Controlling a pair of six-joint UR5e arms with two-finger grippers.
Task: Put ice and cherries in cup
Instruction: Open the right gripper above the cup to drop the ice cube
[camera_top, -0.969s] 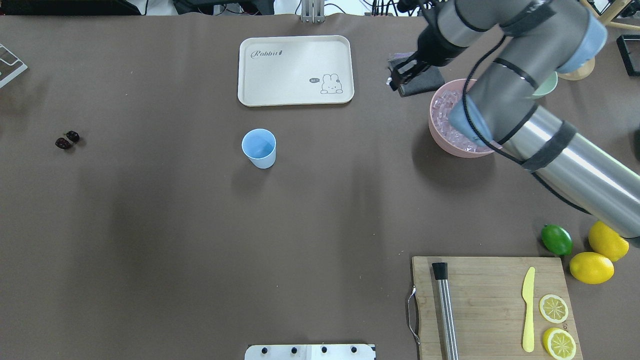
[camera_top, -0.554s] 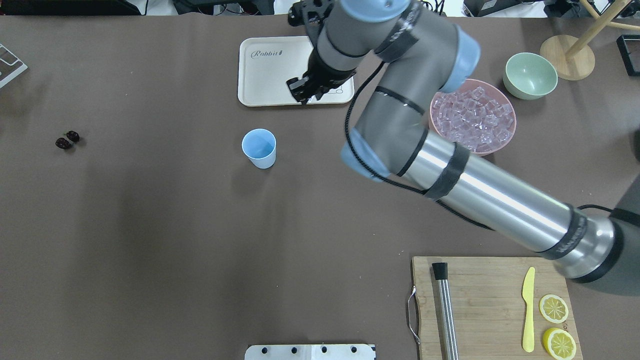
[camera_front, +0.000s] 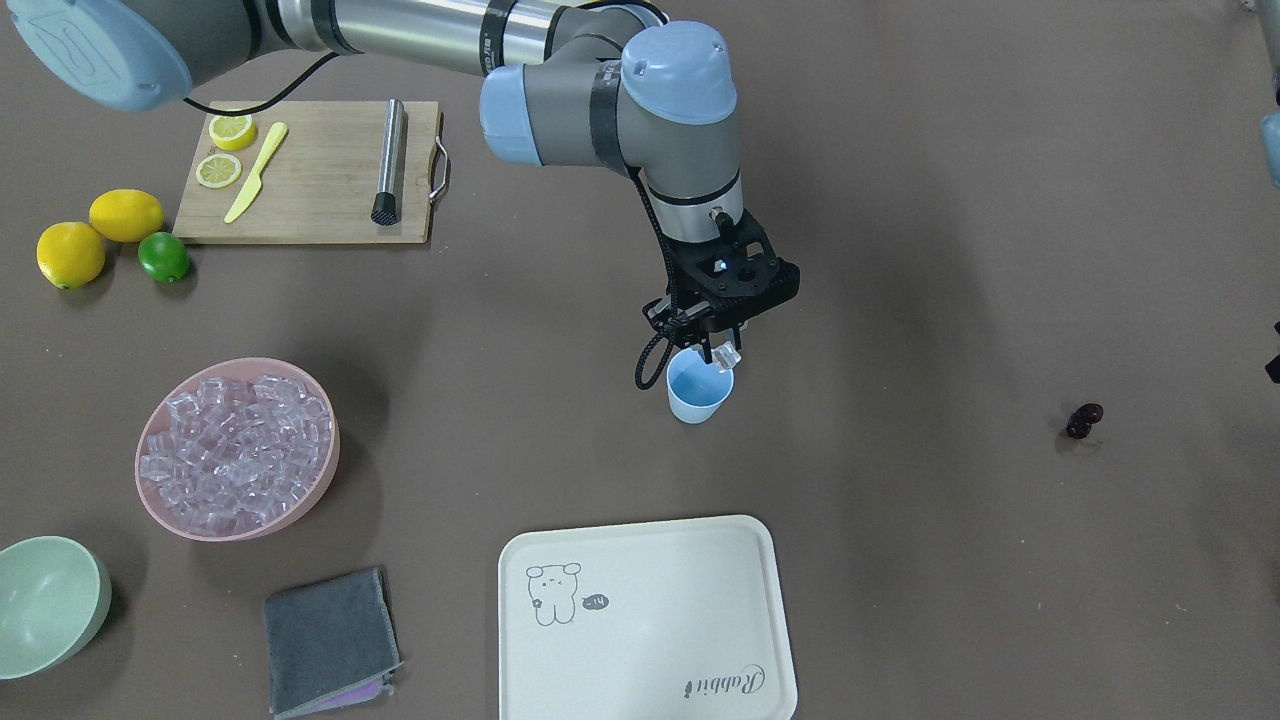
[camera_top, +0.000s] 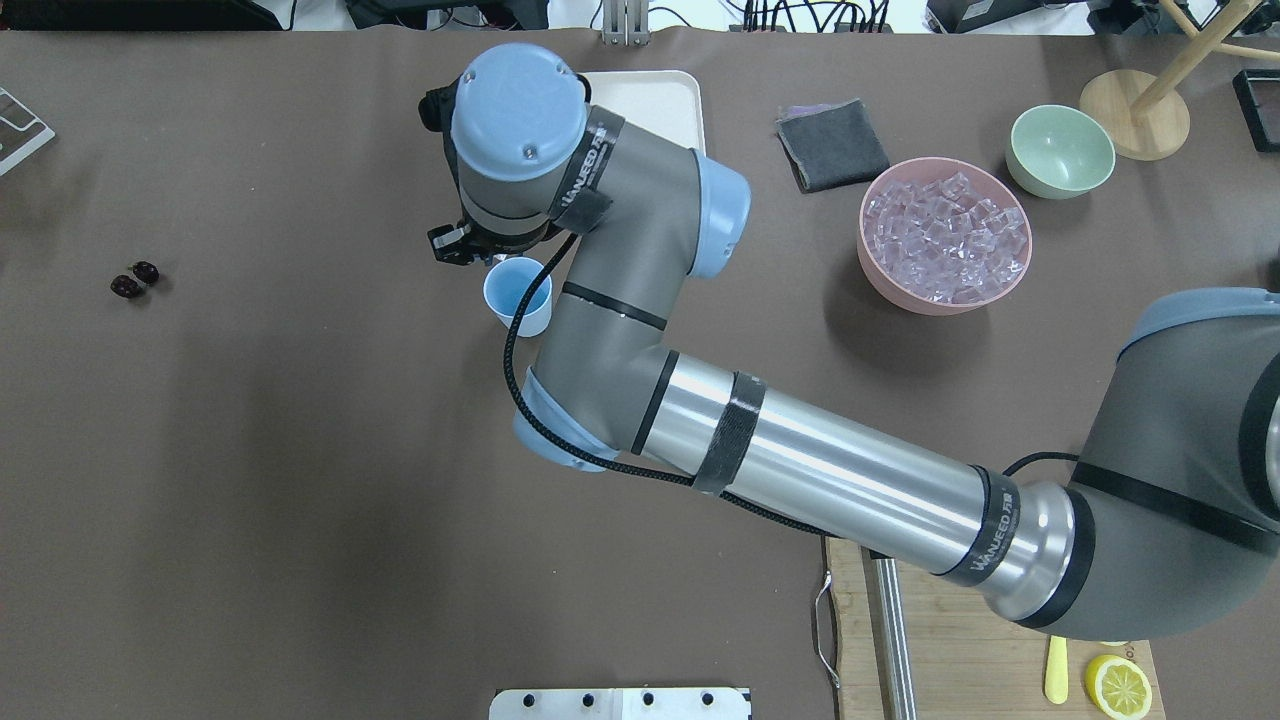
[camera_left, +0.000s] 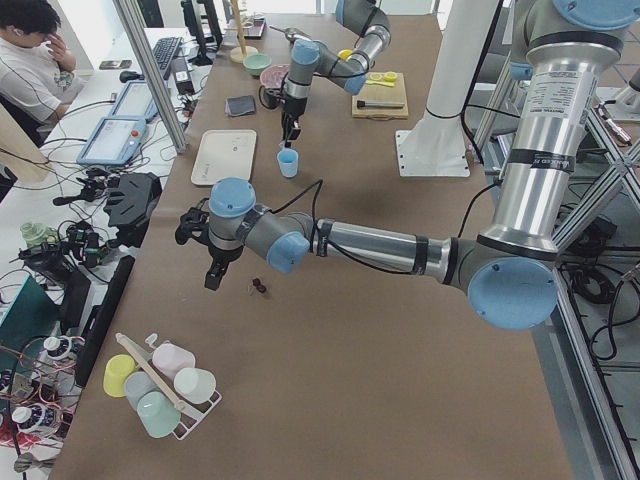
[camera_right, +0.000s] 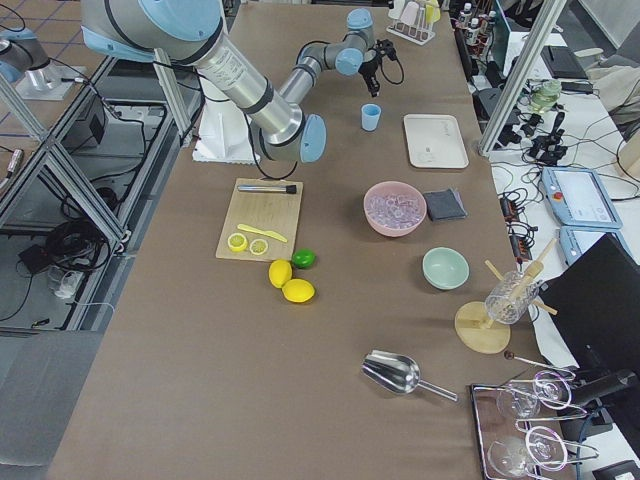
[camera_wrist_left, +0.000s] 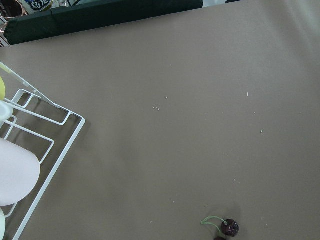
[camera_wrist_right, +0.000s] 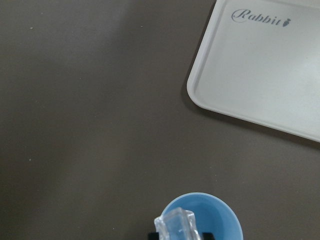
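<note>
The light-blue cup stands upright mid-table and also shows in the overhead view. My right gripper is shut on one clear ice cube and holds it just above the cup's rim; the right wrist view shows the cube over the cup. More ice fills the pink bowl. The cherries lie on the table far left, also in the left wrist view. My left gripper hovers near them; it is open.
A cream tray lies beyond the cup. A grey cloth and a pale-green bowl are near the pink bowl. A cutting board holds lemon slices, a knife and a metal muddler; a lime and lemons sit beside it.
My right arm has swung from the pink bowl, across the tray, to just above the cup, carrying an ice cube. Cup and cherries have not moved.
</note>
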